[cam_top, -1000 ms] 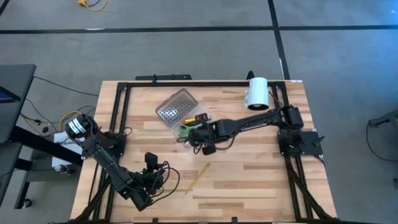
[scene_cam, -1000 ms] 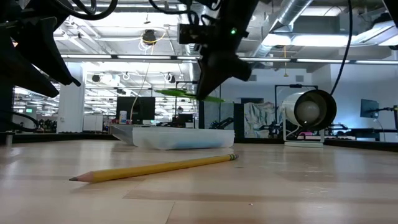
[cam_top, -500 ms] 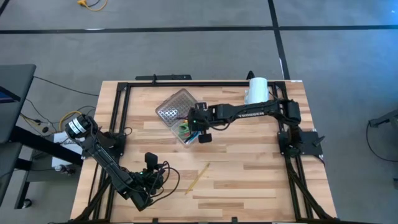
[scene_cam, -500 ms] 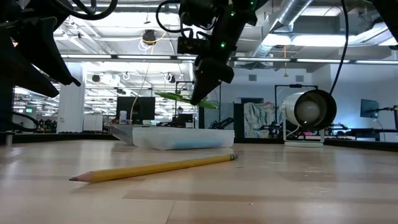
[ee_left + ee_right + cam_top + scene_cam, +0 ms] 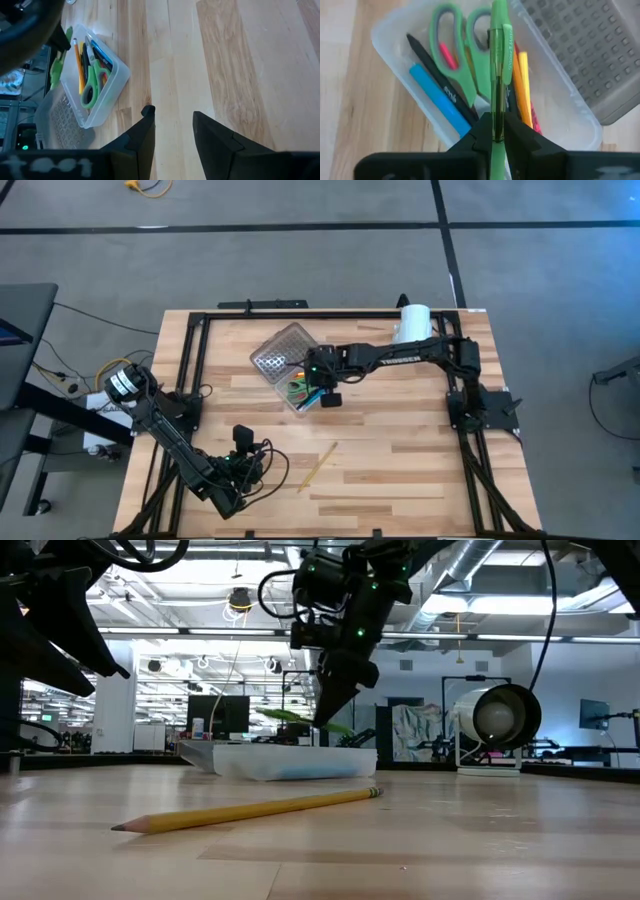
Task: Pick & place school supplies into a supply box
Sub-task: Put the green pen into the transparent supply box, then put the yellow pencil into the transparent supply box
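Note:
The supply box (image 5: pixel 297 392), a clear case with its grey dotted lid (image 5: pixel 279 352) lying open, sits at mid-table. Inside lie green-handled scissors (image 5: pixel 462 47), a blue pen (image 5: pixel 436 95), and black, yellow and orange pens. My right gripper (image 5: pixel 313 376) hovers over the box, shut on a green pen (image 5: pixel 499 55). A yellow pencil (image 5: pixel 318 465) lies flat on the table nearer the front edge. My left gripper (image 5: pixel 172 122) waits open at the near left, above bare wood. My right gripper pinches the green pen's barrel (image 5: pixel 497 107), below its clip, between the two fingers. The fingers slant down from above and lie across the pen. The pen (image 5: pixel 295 718) hangs nearly level just above the box, clear of what lies in it.
A white cylinder (image 5: pixel 412 328) lies on its side at the far right. A black frame (image 5: pixel 300 314) runs along the table's edges. Bare wood (image 5: pixel 400 450) lies between the box and the front edge, apart from the pencil.
My right gripper has swung toward the table's far edge and a little left, coming over the box, and has rolled at the wrist. It has gone down, bringing the green pen from well above the box to just over it.

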